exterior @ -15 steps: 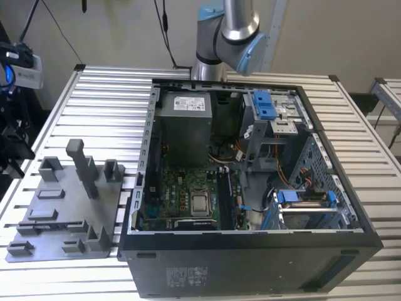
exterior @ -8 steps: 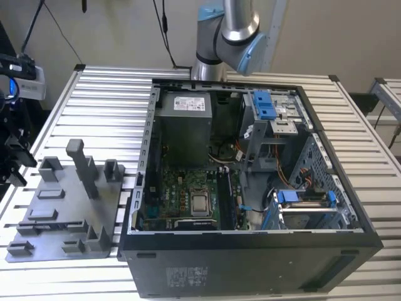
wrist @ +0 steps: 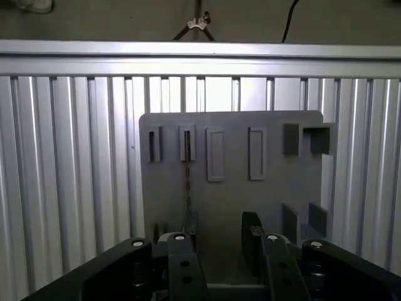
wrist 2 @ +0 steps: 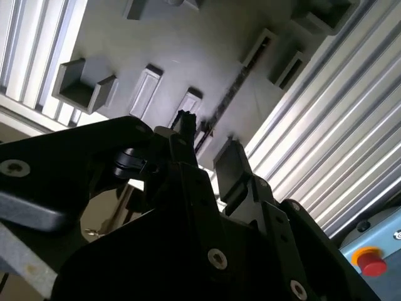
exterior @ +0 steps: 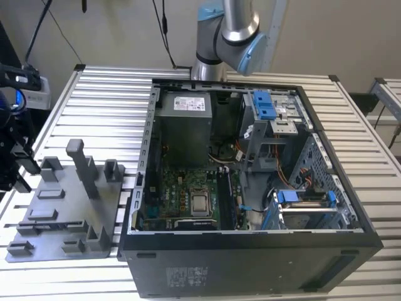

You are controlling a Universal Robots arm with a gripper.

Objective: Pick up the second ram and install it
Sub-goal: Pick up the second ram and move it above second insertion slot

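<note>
Jaws wide and empty; thin dark ram stick (wrist: 187, 175) in the grey plastic holder tray (wrist: 232, 200) sits ahead of one jaw, so I'd centre the gap on it first.

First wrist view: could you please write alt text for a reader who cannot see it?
The gripper, fingers apart and empty, hangs above a grey holder plate on a slatted metal table. The second ram, a thin dark stick seen edge-on, stands in a slot of the plate.
</note>
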